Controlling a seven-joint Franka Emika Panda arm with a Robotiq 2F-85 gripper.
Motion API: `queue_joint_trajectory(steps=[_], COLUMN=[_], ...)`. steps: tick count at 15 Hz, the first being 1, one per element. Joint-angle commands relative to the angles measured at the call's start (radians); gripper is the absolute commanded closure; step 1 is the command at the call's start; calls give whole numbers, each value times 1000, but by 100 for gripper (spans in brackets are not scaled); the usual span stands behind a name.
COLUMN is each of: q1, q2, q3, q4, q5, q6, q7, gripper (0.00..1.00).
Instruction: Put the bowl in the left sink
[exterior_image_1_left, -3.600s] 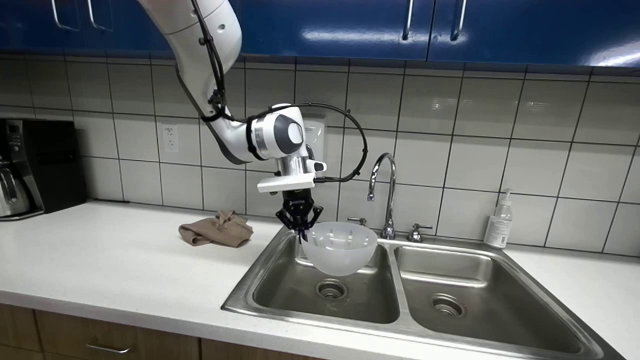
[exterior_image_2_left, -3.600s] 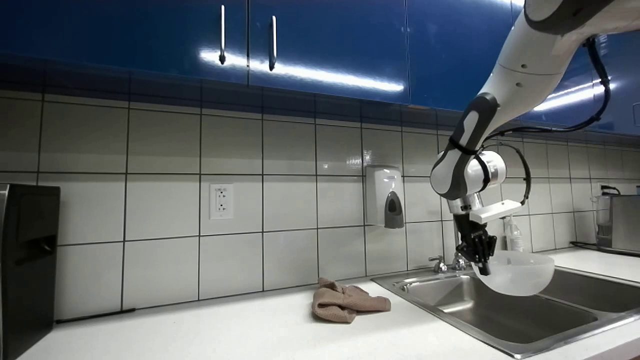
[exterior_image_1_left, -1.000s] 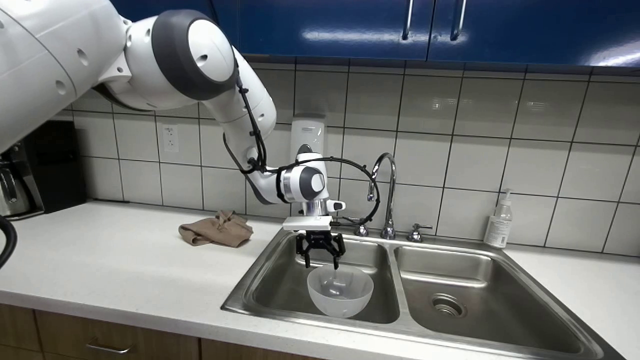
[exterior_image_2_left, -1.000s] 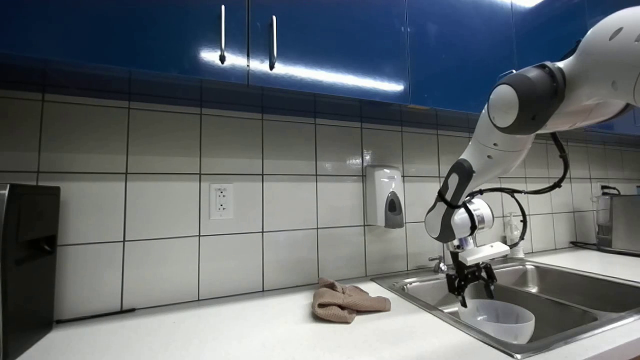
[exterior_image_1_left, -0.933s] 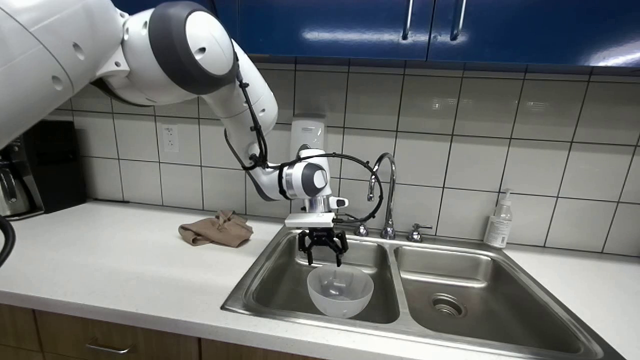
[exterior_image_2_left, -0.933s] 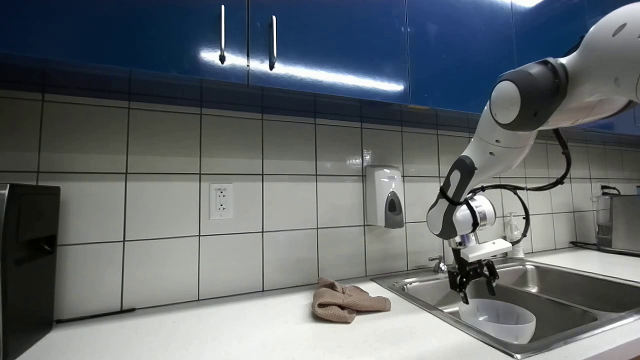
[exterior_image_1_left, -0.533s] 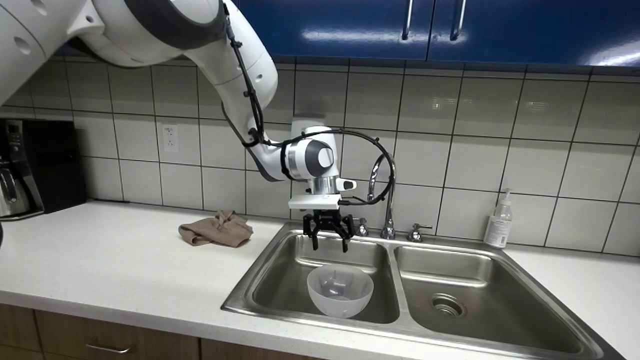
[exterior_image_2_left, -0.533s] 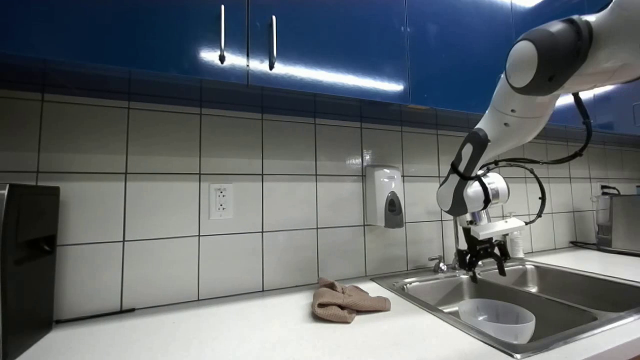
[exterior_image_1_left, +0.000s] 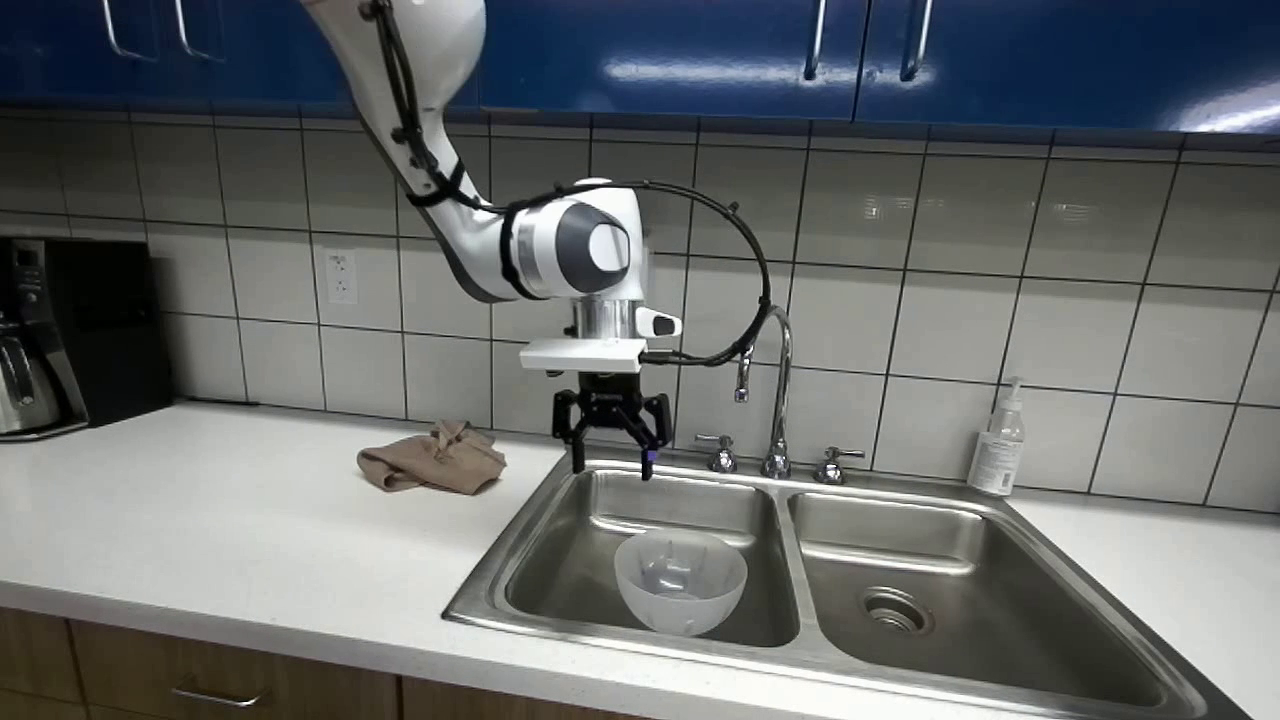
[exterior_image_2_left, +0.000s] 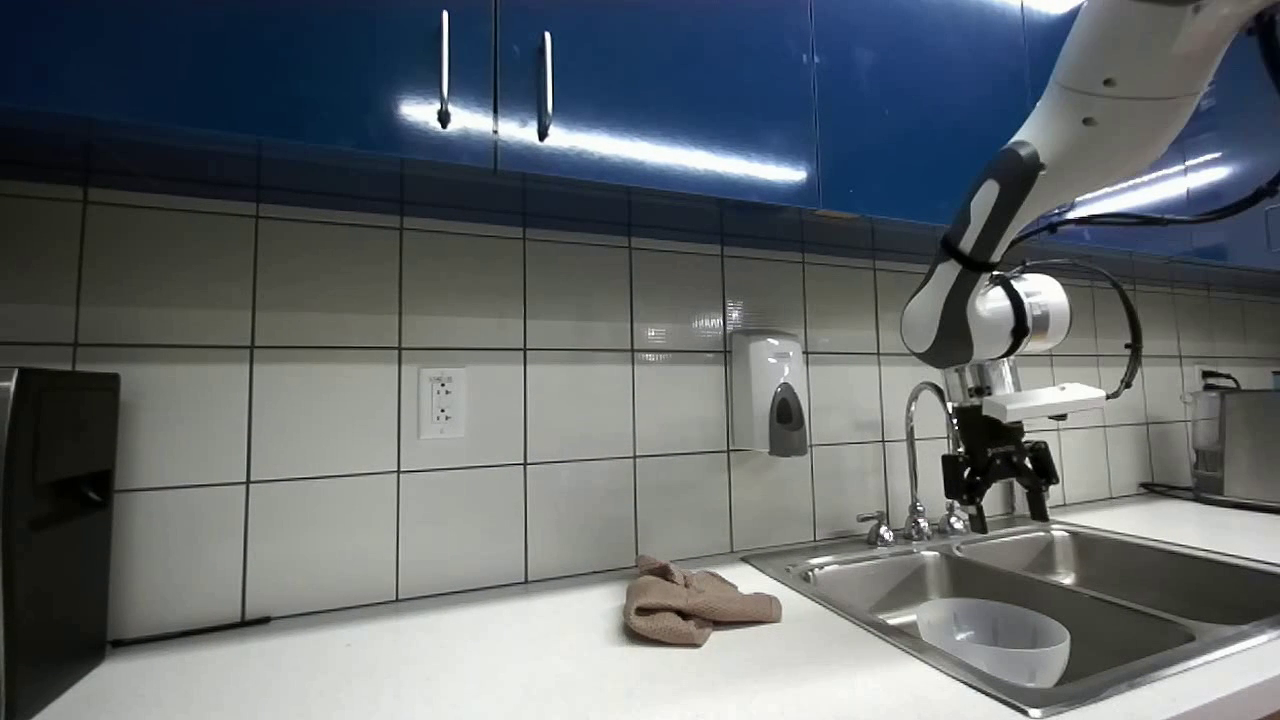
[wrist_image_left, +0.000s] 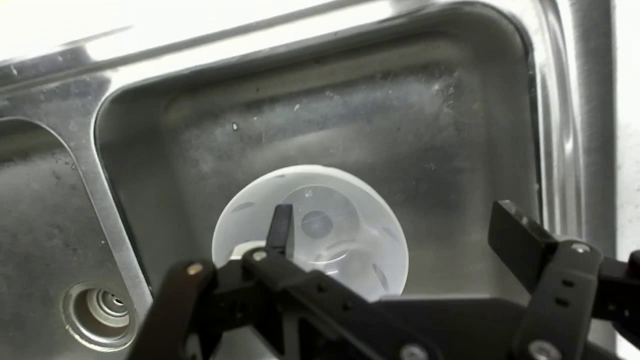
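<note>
- Tiled wall (exterior_image_1_left: 845, 325) backs your white counter (exterior_image_1_left: 250, 510).
- Your gripper (exterior_image_1_left: 613, 467) hangs, jaws spread wide.
- Lower, apart from it, your translucent bowl (exterior_image_1_left: 680, 590) sits in the left sink (exterior_image_1_left: 565, 585).
- Near the sink lies a brown cloth (exterior_image_1_left: 435, 462).

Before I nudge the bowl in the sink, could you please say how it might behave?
The bowl looks thin-walled and translucent, so it is probably light. Its smooth-looking surface may be slippery, and its rounded sides could let it rock if pushed.

The gripper (exterior_image_1_left: 613, 464) points down, its 2 fingers (wrist_image_left: 518, 242) spread apart.
</note>
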Motion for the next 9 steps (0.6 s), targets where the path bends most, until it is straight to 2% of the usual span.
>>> queue_joint_trajectory(steps=[1,6,7,9], q1=[19,39,36,40], q2=[-246,-477,-361,-429], q3=[0,13,1,3], q4=[-236,-445,-353,-413], q5=[-38,-118,-74,-93], q6=[1,-40,-12,-20], q7=[-2,30,4,6], gripper=[0,0,0,0])
